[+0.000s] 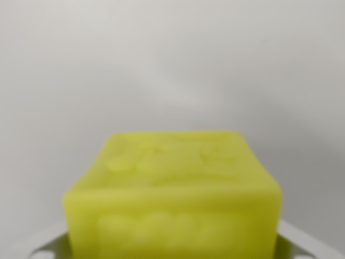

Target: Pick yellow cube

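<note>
A: Jaws: only pale tips show at the frame's bottom corners, flanking the yellow cube [175, 202]; pinching or merely beside it, cannot tell.

B: Cube position?

A: Lower centre, close and blurred, against a plain grey surface [172, 65].

B: Advice?

A: Confirm contact on both sides, then lift straight.

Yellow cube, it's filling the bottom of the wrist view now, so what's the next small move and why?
Probably close the jaws, then lift a little. The yellow cube sits very close and centred at the bottom of the wrist view, with pale grey parts, likely the gripper, flanking its lower corners. The picture does not show whether the jaws already touch it, so close gently.
</note>
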`<state>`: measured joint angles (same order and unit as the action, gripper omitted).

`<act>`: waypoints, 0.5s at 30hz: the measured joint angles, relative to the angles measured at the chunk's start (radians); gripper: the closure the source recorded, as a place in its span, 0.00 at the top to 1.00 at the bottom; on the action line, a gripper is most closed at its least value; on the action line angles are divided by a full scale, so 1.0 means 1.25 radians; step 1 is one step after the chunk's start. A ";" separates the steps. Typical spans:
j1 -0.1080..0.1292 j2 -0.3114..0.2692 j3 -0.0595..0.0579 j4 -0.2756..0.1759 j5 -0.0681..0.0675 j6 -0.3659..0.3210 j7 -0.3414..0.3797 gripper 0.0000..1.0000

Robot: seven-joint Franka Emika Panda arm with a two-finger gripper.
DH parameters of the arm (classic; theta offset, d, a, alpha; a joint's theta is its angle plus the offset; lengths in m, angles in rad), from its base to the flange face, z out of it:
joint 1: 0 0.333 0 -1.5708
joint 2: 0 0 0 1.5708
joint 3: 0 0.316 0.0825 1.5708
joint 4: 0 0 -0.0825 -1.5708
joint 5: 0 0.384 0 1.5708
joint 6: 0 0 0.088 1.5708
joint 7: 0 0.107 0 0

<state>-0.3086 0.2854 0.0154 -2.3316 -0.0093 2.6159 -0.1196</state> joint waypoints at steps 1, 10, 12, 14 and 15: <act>0.000 -0.003 0.000 0.000 0.000 -0.003 0.000 0.00; 0.000 -0.031 0.000 0.000 0.001 -0.031 -0.001 0.00; 0.000 -0.037 0.000 0.000 0.002 -0.037 -0.001 0.00; 0.000 -0.043 0.000 0.000 0.002 -0.043 -0.001 0.00; 0.000 -0.046 0.000 0.000 0.002 -0.047 -0.001 0.00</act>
<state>-0.3083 0.2278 0.0154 -2.3316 -0.0070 2.5577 -0.1212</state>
